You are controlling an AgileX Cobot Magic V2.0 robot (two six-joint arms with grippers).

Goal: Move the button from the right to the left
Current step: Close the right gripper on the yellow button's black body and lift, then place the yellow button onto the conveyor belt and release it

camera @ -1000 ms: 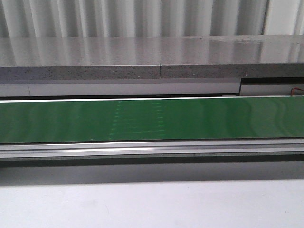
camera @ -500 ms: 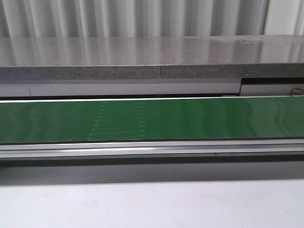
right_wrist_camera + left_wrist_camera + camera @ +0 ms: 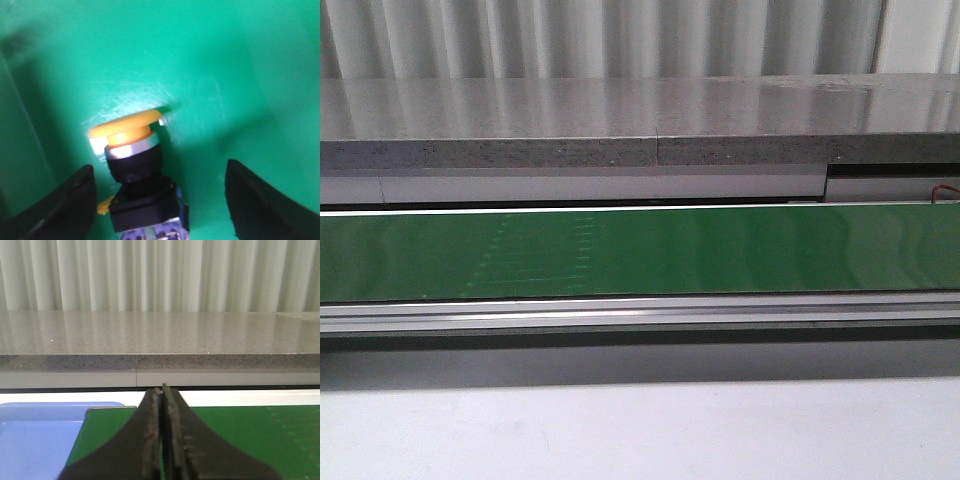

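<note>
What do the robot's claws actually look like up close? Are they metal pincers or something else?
Not shiny metal pincers. Both claws have dark, matt black fingers that widen toward the base. The left claw shows two flat fingers with rough, worn inner pads. The right claw shows two broad, rounded black fingers. No cables or markings are visible.

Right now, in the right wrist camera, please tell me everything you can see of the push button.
The push button lies on a green surface between the open fingers of the right gripper, which do not touch it. It has a wide orange-yellow mushroom cap, a silver ring under it, a black collar, then a boxy black block with blue and grey at the picture's edge. A small yellow piece shows beside the block. The image is slightly blurred.
</note>
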